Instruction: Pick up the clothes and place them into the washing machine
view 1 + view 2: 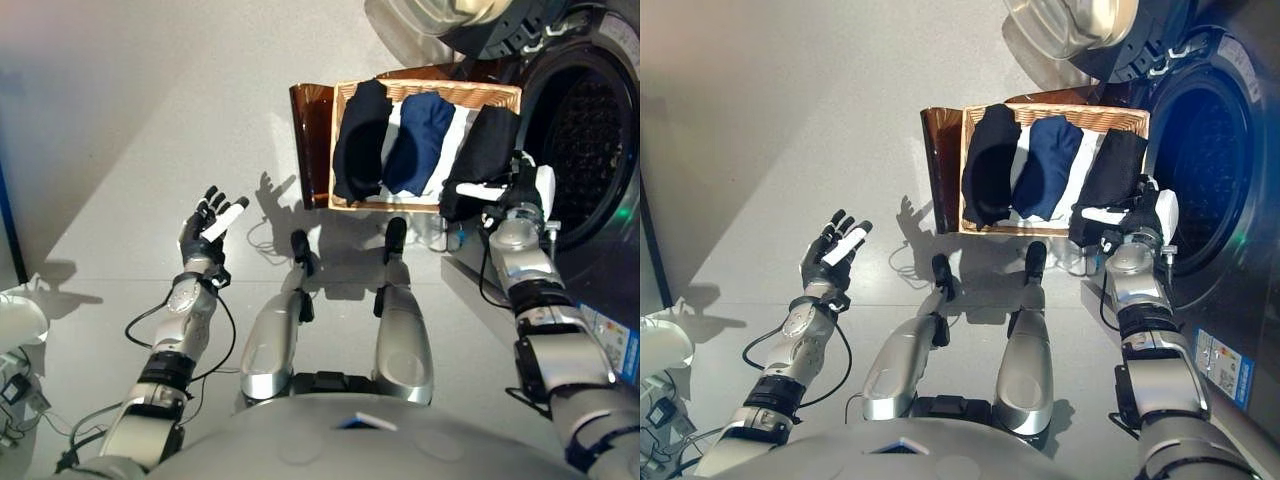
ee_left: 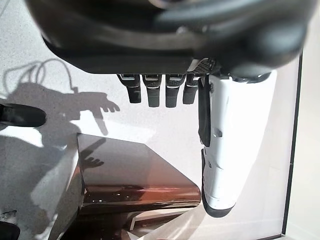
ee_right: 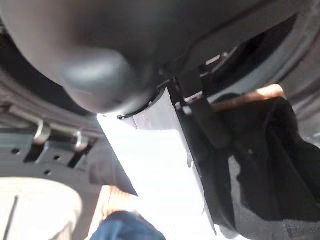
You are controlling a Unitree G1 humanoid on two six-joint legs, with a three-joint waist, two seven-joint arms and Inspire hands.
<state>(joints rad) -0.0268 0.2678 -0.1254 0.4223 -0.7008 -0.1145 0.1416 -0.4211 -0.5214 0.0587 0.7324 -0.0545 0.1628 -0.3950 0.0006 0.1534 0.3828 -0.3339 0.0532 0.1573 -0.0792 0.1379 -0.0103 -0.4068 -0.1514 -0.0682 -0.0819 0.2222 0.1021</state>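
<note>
Left eye view: R hand (image 1: 515, 195) is sitting at the basket's (image 1: 430, 92) near right corner, fingers spread straight at the black cloth (image 1: 485, 150) that's draping over that edge; white thumb lying across the fabric. The washer (image 1: 590, 130) drum is gaping open just right of the hand. Further into the basket, past the R hand & to its left, a navy cloth (image 1: 420, 140) is lying in the middle, w/ another black cloth (image 1: 360, 140) beyond it at the far left. A brown panel (image 1: 310, 140) is standing against the basket's left side. L hand (image 1: 208, 228) is hanging over the floor (image 1: 140, 120), well apart from the basket, fingers spread & straight, holding nothing.

Right eye view: same layout. R hand is touching the black cloth at the basket corner, washer door (image 1: 1070, 25) is swinging open above the drum.

Left wrist view: L fingers (image 2: 157, 90) are pointing out straight, white thumb (image 2: 225, 145) alongside, nothing btwn them. Brown panel is showing past the fingertips, floor around it.

Right wrist view: white thumb (image 3: 160, 160) is pressing on the dark fabric (image 3: 270, 165), which is bunching right against the hand; a dark finger is showing straight in front of it. Bit of navy cloth is showing near the thumb tip, washer rim behind.
</note>
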